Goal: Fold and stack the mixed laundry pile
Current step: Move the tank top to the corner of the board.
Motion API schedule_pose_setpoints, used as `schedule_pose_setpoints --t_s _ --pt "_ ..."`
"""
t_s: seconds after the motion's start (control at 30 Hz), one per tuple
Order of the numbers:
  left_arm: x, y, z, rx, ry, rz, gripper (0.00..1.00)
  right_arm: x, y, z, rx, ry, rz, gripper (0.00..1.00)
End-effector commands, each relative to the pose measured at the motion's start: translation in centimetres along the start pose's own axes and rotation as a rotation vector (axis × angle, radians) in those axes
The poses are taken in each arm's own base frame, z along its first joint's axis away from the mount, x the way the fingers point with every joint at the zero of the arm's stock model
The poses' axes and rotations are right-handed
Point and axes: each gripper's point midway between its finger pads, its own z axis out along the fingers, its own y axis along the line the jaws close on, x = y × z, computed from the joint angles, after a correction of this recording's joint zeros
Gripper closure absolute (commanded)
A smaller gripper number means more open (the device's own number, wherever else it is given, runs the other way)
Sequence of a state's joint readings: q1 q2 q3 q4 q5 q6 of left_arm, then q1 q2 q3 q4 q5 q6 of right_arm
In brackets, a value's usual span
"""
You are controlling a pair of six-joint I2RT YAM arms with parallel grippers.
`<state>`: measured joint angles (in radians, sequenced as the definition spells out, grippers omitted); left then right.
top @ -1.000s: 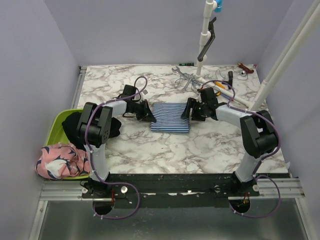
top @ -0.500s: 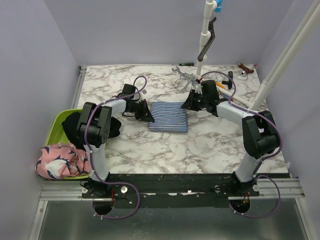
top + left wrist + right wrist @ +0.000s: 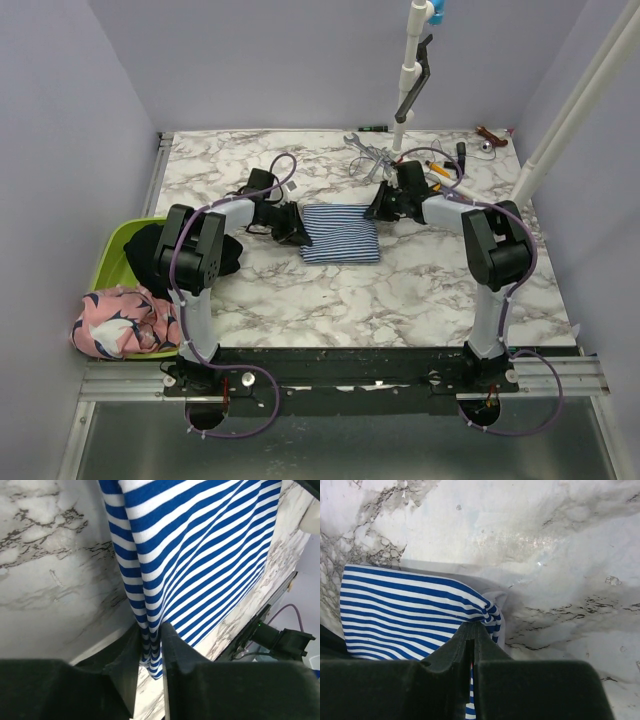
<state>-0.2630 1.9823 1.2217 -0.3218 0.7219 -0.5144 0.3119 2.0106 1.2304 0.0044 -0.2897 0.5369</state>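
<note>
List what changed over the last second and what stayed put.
The right gripper moved away from the arm bases, from the right edge of the striped garment to its far right corner, and closed on it. The left gripper stayed at the garment's left edge but opened slightly. The black garment, pink garment and green basin kept their places.

Blue-and-white striped garment [image 3: 340,233], grey-veined white tabletop [image 3: 400,290].
</note>
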Motion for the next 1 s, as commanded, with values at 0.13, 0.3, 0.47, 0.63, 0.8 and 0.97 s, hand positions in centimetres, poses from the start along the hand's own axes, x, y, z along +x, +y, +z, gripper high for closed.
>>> schedule_pose_setpoints --t_s 0.13,0.3,0.47,0.63,0.8,0.97 --pt "0.0 -1.3 -2.6 -0.013 -0.051 0.012 0.63 -1.8 -0.2 -2.7 0.072 -0.054 -0.042 0.91" --pt "1.3 -1.2 -2.2 -0.046 -0.06 0.016 0.6 -0.2 -1.1 -4.2 0.114 -0.025 -0.055 0.89" --pt "3.3 0.1 0.0 -0.108 0.01 0.014 0.6 1.4 -1.6 -6.1 0.134 -0.024 -0.056 0.75" --pt "3.1 0.3 1.0 -0.109 0.031 -0.005 0.57 4.5 -2.4 -6.5 0.119 0.023 -0.019 0.54" --pt "2.3 -0.5 1.8 -0.083 0.036 -0.013 0.6 7.1 -2.4 -5.6 0.056 0.079 0.039 0.5" --pt "1.9 -0.9 2.5 -0.056 0.066 -0.043 1.0 5.5 -2.1 -6.7 0.08 0.025 0.007 0.46"
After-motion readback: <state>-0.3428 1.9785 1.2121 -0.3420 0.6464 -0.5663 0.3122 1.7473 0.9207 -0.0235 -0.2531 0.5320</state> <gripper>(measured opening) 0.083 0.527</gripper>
